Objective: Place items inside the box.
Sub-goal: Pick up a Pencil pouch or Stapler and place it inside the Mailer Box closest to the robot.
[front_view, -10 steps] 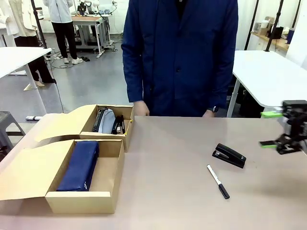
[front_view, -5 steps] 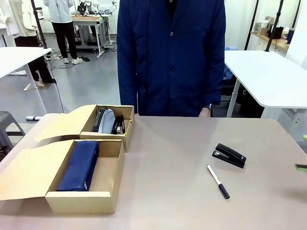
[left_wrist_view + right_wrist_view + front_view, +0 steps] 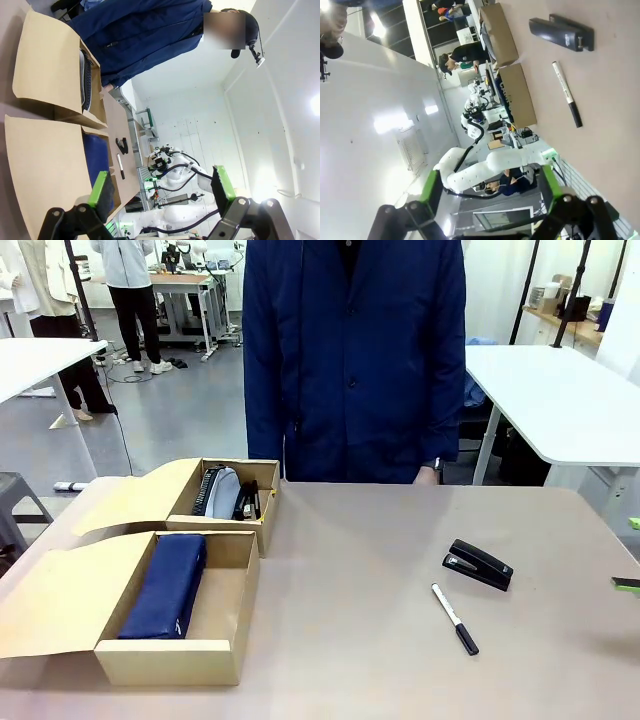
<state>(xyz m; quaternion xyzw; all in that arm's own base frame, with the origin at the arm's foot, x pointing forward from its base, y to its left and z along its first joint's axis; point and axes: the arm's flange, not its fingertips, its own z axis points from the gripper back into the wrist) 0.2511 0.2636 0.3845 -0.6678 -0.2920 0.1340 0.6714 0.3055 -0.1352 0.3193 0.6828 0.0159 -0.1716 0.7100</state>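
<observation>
A black stapler (image 3: 478, 564) and a white marker with a black cap (image 3: 455, 619) lie on the table's right half. The near cardboard box (image 3: 170, 660) holds a navy zip pouch (image 3: 168, 585). The far box (image 3: 268, 525) holds several small dark items (image 3: 232, 493). At the picture's right edge the green pads of my right gripper (image 3: 632, 553) show, apart from the stapler. In its wrist view my right gripper (image 3: 489, 186) is open and empty, with the stapler (image 3: 562, 33) and marker (image 3: 566, 94) far ahead. My left gripper (image 3: 162, 186) is open and empty, back from the boxes (image 3: 45, 165).
A person in a navy coat (image 3: 355, 360) stands at the table's far edge, hands down at the sides. Both boxes' lids (image 3: 45, 605) lie open to the left. Bare tabletop (image 3: 350, 620) stretches between the boxes and the stapler. Other white tables (image 3: 560, 390) stand behind.
My right gripper has drawn back to the right, from beside the stapler to the picture's edge. The person has straightened up and taken one hand off the table's far edge.
</observation>
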